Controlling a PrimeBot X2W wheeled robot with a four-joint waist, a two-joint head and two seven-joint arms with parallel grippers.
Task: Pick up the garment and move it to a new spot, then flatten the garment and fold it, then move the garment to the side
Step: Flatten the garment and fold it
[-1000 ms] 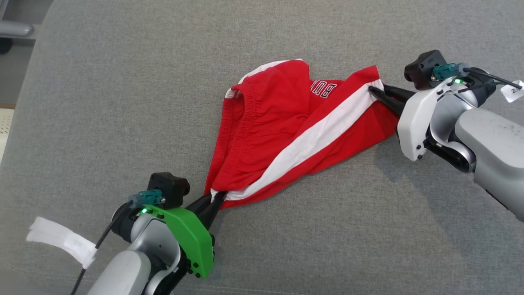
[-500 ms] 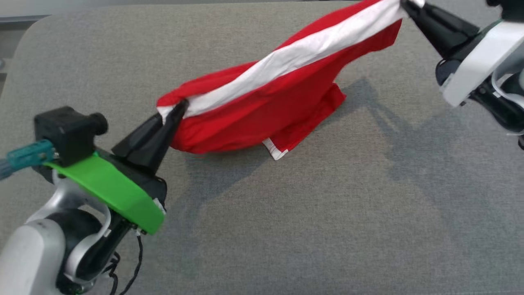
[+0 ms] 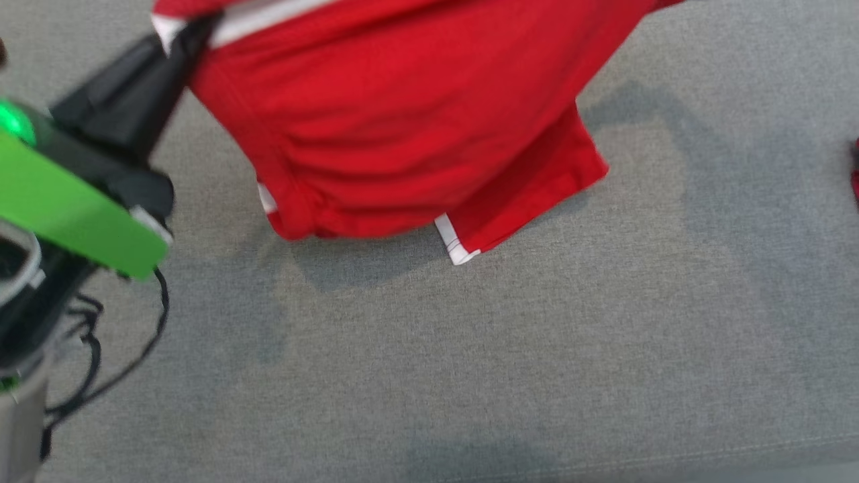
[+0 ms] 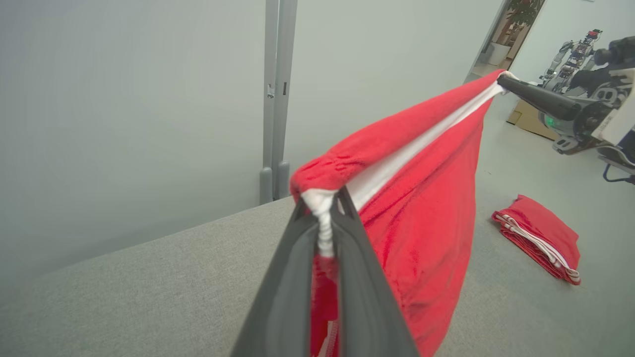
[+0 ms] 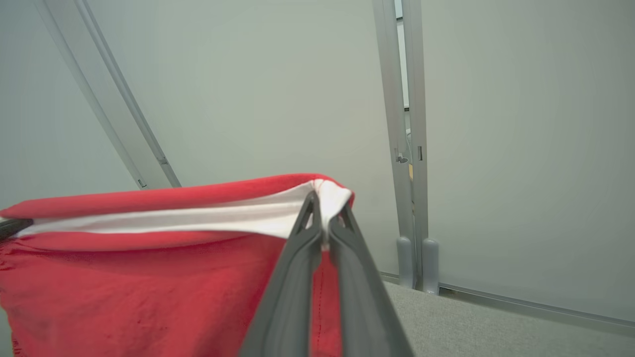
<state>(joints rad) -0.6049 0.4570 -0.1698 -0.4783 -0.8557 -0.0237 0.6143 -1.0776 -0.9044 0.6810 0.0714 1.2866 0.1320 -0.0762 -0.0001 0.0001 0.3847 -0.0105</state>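
Note:
The garment (image 3: 402, 100) is a pair of red shorts with a white side stripe, held up off the grey surface and stretched between my two grippers. My left gripper (image 3: 191, 27), under its green cover, is shut on one white-striped corner (image 4: 322, 208). In the right wrist view my right gripper (image 5: 325, 206) is shut on the opposite corner of the stripe. The cloth (image 5: 149, 287) hangs in a sagging sheet below the stripe. Its lowest hem (image 3: 460, 248) hangs close to the surface; I cannot tell whether it touches.
The grey padded surface (image 3: 537, 369) spreads wide under the garment. Another red garment, folded (image 4: 540, 238), lies on it to the right. Loose black cables (image 3: 87, 349) hang by my left arm. A pale wall with metal posts (image 5: 412, 148) stands behind the surface.
Both grippers have lifted the garment from a crumpled heap on the surface to a hanging sheet stretched between them. The head view has also shifted.

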